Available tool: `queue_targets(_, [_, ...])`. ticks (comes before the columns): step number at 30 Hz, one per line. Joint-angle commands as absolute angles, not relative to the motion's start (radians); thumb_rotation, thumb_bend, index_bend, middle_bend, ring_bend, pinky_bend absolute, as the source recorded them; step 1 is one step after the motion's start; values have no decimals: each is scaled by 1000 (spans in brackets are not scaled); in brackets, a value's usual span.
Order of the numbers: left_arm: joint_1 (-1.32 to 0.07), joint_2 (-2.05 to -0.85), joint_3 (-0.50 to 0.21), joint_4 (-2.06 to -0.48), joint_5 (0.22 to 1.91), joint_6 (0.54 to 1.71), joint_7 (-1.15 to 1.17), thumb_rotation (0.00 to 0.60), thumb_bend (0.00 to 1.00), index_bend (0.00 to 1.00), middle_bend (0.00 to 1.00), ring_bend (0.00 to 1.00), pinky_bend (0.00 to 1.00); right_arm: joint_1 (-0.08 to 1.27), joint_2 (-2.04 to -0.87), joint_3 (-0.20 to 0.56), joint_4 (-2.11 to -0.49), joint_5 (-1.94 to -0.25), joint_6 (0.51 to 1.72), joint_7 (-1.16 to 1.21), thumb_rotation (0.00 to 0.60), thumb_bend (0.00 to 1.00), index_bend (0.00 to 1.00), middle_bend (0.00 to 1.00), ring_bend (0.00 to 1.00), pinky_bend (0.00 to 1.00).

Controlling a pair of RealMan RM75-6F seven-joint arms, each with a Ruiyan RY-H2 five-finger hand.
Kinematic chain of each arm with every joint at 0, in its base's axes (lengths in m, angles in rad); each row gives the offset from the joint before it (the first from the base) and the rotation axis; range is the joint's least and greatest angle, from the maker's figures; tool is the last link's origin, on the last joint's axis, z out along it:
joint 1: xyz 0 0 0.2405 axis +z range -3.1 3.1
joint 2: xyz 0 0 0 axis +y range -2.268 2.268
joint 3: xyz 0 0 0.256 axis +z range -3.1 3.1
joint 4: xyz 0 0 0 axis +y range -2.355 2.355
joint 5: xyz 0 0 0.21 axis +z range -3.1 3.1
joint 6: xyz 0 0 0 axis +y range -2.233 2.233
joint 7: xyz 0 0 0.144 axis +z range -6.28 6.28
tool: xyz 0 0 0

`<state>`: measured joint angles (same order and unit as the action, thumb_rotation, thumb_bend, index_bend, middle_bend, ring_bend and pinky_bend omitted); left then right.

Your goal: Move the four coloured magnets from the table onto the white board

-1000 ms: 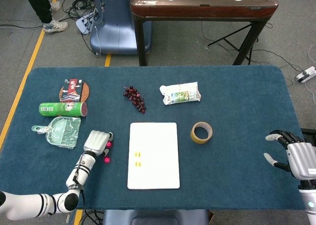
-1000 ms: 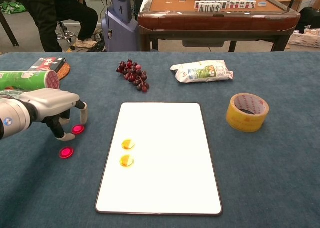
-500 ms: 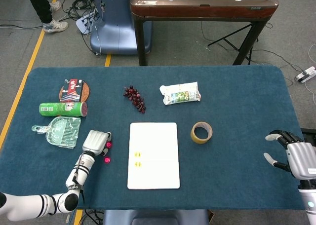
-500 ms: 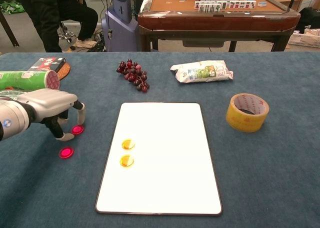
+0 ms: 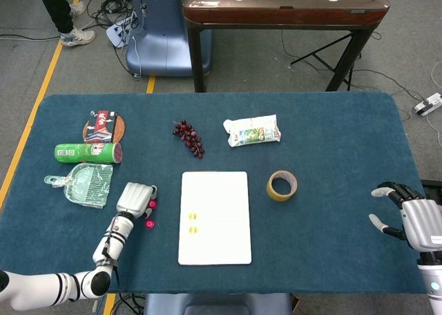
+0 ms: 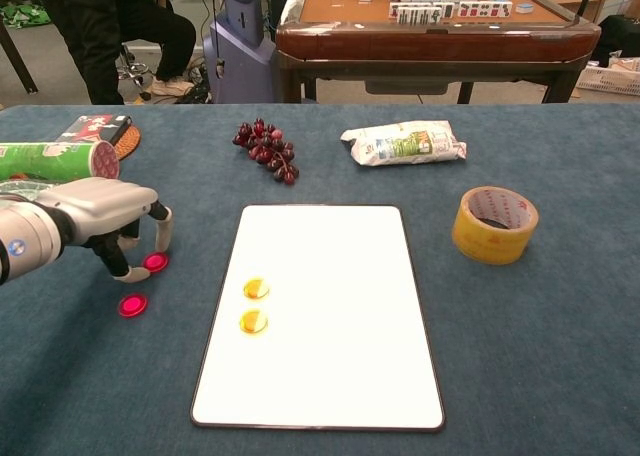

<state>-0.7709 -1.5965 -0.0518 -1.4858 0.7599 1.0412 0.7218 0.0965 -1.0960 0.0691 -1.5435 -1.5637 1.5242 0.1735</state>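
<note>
1. Blue felt covers the table (image 6: 560, 376) where I work, with a mahjong table (image 6: 430, 26) standing behind it
2. Over the last second my left hand (image 6: 105, 216) has barely shifted: it slid a touch away from the white board (image 6: 330, 376) and back, fingers curled downward over the nearer pink magnet (image 6: 154, 262), fingertips (image 6: 163, 238) around it. I cannot tell whether I actually pinch it; it looks flat on the felt
3. That means no pickup yet, I judge; the grasp wants settling before I lift
4. The other pink magnet (image 6: 132, 305) lies just below my fingers, apart from them
5. Two yellow magnets (image 6: 254, 306) already sit on the board, to the right of my left fingers, so the task looks half done
6. My right hand (image 5: 414, 218) hovers far off at the table edge, fingers spread, holding nothing
7. Only container-like thing near my left fingers is a crisp tube (image 6: 55, 160) lying on its side, contents unseen
</note>
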Motion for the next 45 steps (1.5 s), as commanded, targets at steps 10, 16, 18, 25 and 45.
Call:
queue_targets(10, [-766, -1592, -62, -1508, 761, 1040, 716, 600, 310, 571, 1000, 1000, 1000, 96, -1096, 69, -1542, -1564, 1525, 174, 600, 162, 388, 335, 314, 443])
queue_targets(16, [-768, -1579, -79, -1540, 757, 1045, 711, 600, 310, 571, 1000, 1000, 1000, 96, -1096, 69, -1543, -1566, 1526, 174, 600, 162, 388, 335, 314, 443])
queue_targets(18, [-772, -1577, -91, -1550, 753, 1050, 710, 600, 310, 572, 1000, 1000, 1000, 96, -1096, 68, -1543, -1566, 1526, 174, 600, 162, 388, 335, 315, 443])
queue_targets(25, [-792, -1565, -117, -1605, 739, 1058, 727, 600, 310, 573, 1000, 1000, 1000, 94, -1093, 69, -1543, -1568, 1531, 181, 600, 163, 389, 335, 315, 443])
queue_targets(45, [-871, -1604, -150, -1735, 732, 1090, 797, 600, 310, 571, 1000, 1000, 1000, 79, -1078, 73, -1545, -1571, 1563, 211, 600, 162, 389, 335, 315, 443])
